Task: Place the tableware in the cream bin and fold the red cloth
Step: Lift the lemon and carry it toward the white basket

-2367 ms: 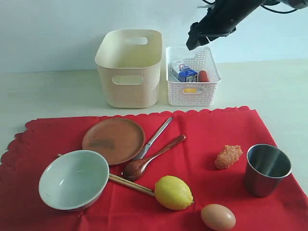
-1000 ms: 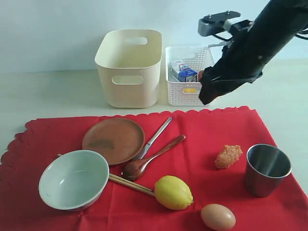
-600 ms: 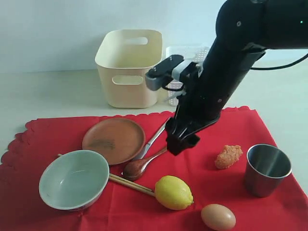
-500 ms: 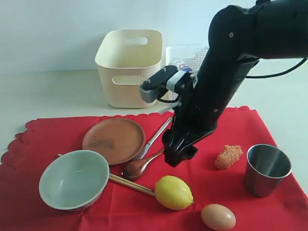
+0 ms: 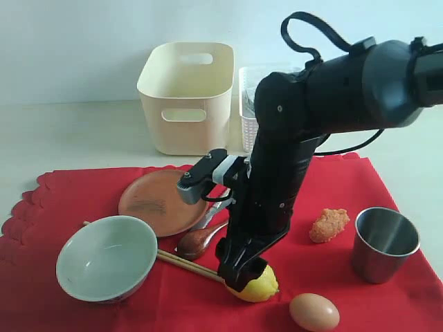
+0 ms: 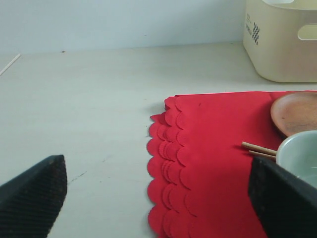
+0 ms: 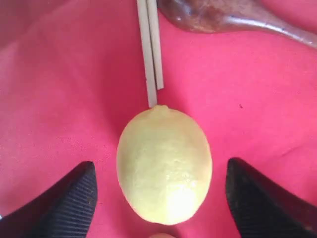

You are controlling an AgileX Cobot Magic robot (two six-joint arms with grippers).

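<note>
The red cloth (image 5: pixel 325 187) lies flat and carries a pale bowl (image 5: pixel 106 257), brown plate (image 5: pixel 156 200), steel cup (image 5: pixel 385 243), dark wooden spoon (image 5: pixel 197 242), chopsticks (image 5: pixel 183 263) and a slim metal utensil (image 5: pixel 214 207) half hidden by the arm. The cream bin (image 5: pixel 185 97) stands behind the cloth. My right gripper (image 5: pixel 239 273) is down at a lemon (image 5: pixel 263 287). In the right wrist view it (image 7: pixel 161 166) is open, its fingers (image 7: pixel 64 203) either side of the lemon (image 7: pixel 164 163), apart from it. My left gripper (image 6: pixel 158 198) hangs open over the cloth's scalloped edge (image 6: pixel 168 148).
An egg (image 5: pixel 313 312) and an orange food lump (image 5: pixel 329 225) lie on the cloth near the cup. The white perforated basket (image 5: pixel 246 124) is mostly hidden behind my right arm. In the right wrist view the chopsticks' tips (image 7: pixel 151 49) end right at the lemon.
My right arm has swung from above the white basket down and leftward across the cloth to the lemon. Nothing on the cloth has moved.
</note>
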